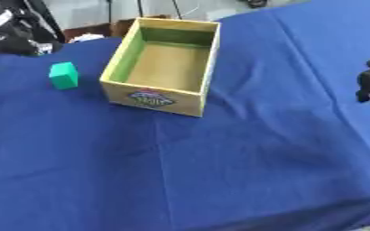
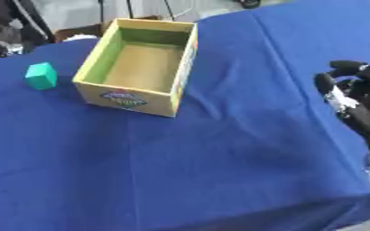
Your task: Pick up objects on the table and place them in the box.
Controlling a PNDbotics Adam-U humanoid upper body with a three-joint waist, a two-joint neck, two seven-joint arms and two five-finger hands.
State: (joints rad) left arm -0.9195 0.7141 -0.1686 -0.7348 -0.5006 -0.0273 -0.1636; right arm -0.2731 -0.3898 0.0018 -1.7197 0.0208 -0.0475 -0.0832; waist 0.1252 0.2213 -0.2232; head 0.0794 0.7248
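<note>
Right robot hand [image 2: 352, 97] at the edge of my view, box [image 1: 163, 67] and block waiting on the blue tabletop [image 1: 219, 171].

My right robot hand is cut off by the frame's right side; its dark fingers look curled, holding nothing. My left robot hand shows at the upper left corner of both views. The open yellow box, green inside, appears empty. The green block [image 1: 63, 75] sits just left of it, apart. A creased blue cloth covers the tabletop; past its far edge I see only dark, blurred gear [image 1: 14, 27] and pale floor.
</note>
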